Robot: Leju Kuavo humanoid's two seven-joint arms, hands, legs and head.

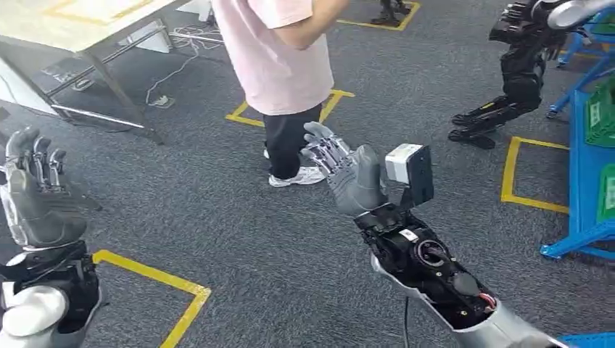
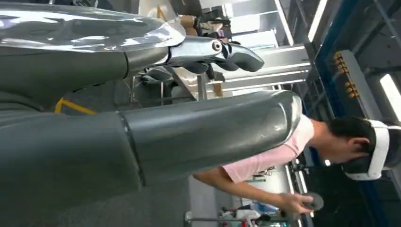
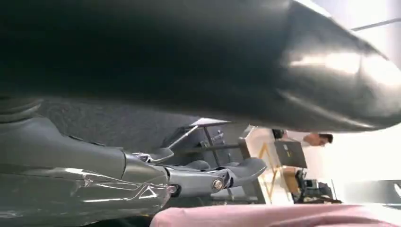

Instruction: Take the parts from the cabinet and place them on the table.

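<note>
Right hand (image 1: pixel 347 174) raised over the grey carpet (image 1: pixel 239 239), fingers (image 1: pixel 323 148) stretched out and spread, palm bare, nothing held. Same hand in its wrist view (image 3: pixel 198 177): fingers extended, nothing between them and the thick thumb. Wrist camera (image 1: pixel 410 170), a white and black block, just beside that hand on the forearm.

Left hand (image 1: pixel 36 192) lifted at the left edge of the head view, fingers upright and apart, likewise holding nothing. In the left wrist view (image 2: pixel 208 52): fingers straight, thumb (image 2: pixel 213 127) lying across the frame, no object in the grip.

Parts for the task: cannot tell where, none discernible in either hand or on the floor. Blue rack (image 1: pixel 591 145) with green bins at the right edge, possibly the cabinet, contents too small to make out. Pale table (image 1: pixel 80 18) on dark metal legs at the upper left, well apart from both hands.

Just beyond the right hand, a person (image 1: pixel 279 65) in a pink shirt, dark trousers and white shoes, standing near a yellow floor marking (image 1: pixel 337 98). Also wearing a white headset (image 2: pixel 378 151) and holding a small dark controller (image 2: pixel 312 202). Another dark robot (image 1: pixel 518 69) further back at the upper right. More yellow tape (image 1: pixel 156 275) on the carpet near the left arm.
</note>
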